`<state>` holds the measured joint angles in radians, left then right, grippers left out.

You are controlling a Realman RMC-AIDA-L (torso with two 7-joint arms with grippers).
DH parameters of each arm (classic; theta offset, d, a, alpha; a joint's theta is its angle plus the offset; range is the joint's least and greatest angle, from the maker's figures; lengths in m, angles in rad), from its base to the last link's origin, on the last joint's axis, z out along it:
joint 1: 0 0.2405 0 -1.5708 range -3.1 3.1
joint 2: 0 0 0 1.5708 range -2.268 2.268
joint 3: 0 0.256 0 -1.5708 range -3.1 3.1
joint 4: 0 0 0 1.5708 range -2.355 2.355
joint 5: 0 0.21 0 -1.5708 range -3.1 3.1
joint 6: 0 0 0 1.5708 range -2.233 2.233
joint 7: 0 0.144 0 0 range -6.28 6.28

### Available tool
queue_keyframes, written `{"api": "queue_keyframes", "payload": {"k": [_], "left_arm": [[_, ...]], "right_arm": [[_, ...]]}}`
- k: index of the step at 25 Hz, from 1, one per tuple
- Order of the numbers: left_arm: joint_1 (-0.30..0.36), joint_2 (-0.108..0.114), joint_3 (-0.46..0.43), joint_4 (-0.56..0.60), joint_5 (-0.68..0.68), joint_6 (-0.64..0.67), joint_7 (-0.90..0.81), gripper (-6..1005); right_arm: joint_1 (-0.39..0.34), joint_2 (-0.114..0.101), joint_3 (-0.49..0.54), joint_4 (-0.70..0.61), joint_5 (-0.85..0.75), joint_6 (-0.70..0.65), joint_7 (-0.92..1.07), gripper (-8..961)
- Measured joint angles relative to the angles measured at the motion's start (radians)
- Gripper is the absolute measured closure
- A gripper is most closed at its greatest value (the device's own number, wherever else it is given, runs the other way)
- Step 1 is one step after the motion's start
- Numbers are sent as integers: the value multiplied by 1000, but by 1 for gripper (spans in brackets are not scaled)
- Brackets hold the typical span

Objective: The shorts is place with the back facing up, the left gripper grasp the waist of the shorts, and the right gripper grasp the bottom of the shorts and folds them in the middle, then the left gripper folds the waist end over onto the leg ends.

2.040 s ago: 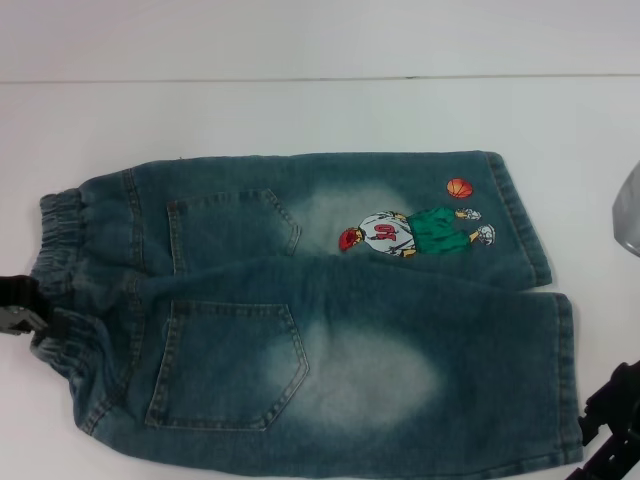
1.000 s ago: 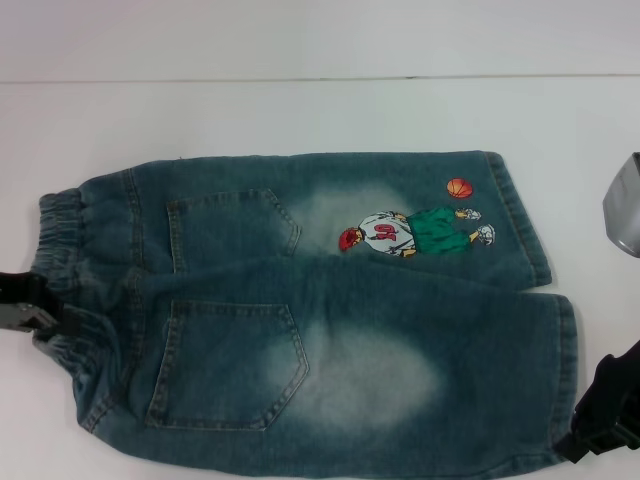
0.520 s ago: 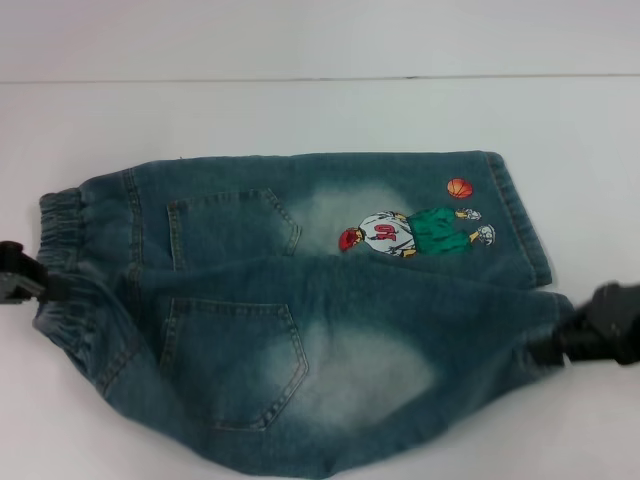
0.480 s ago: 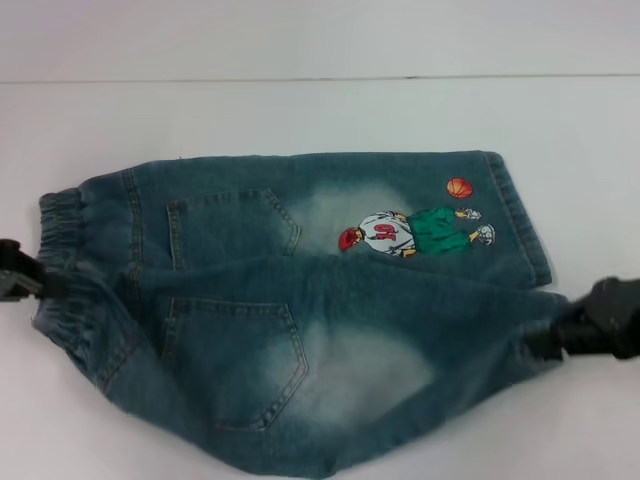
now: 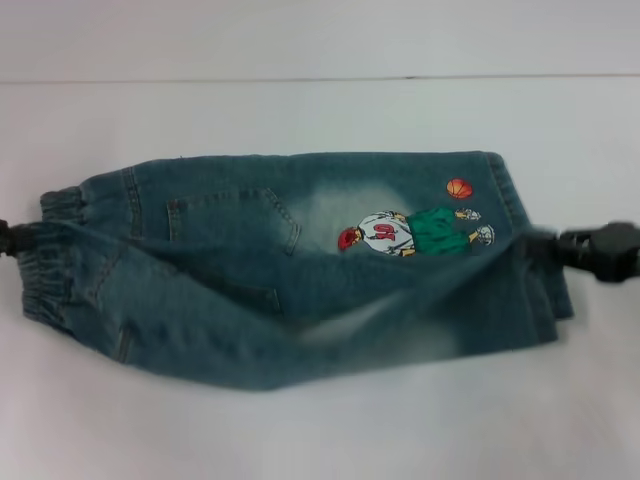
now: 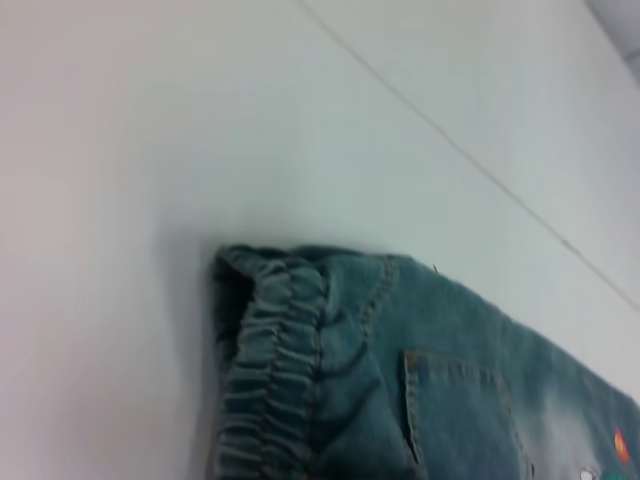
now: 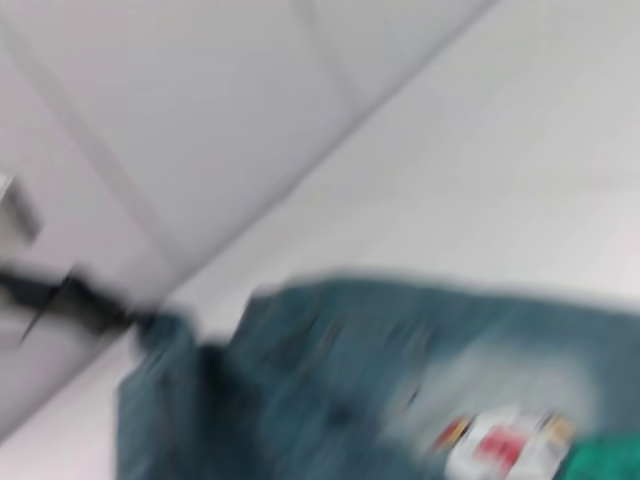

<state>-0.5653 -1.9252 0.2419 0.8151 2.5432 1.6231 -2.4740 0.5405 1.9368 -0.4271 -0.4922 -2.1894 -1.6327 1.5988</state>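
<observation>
The blue denim shorts (image 5: 300, 250) lie across the white table, waist (image 5: 50, 255) to my left and leg hems (image 5: 530, 270) to my right. The near half is lifted and hangs stretched between both grippers, partly draped over the far half. My left gripper (image 5: 12, 238) is shut on the waist at the picture's left edge. My right gripper (image 5: 565, 246) is shut on the near leg's hem. One back pocket (image 5: 235, 220) and the embroidered player (image 5: 410, 232) still show. The left wrist view shows the ruffled waist (image 6: 275, 370); the right wrist view shows the shorts (image 7: 330, 380) blurred.
The white table (image 5: 300, 430) runs all round the shorts. A thin seam line (image 5: 320, 78) crosses it at the back.
Both grippers have shut on the near edge, lifted it and carried it away from me toward the far half. The near back pocket has rolled mostly out of sight.
</observation>
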Motion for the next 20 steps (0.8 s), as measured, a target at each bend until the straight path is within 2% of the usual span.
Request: {"api": "queue_keyframes", "payload": {"k": [4, 16, 20], "left_arm": [[13, -2, -3, -6, -40, -30, 6, 931], [20, -34, 5, -67, -143, -168, 116, 926], [28, -46, 1, -68, -181, -196, 142, 924]], "right_arm": [[-24, 8, 24, 49, 118, 96, -66, 910], [33, 97, 25, 63, 136, 409, -151, 909], [53, 114, 25, 69, 140, 480, -186, 909]]}}
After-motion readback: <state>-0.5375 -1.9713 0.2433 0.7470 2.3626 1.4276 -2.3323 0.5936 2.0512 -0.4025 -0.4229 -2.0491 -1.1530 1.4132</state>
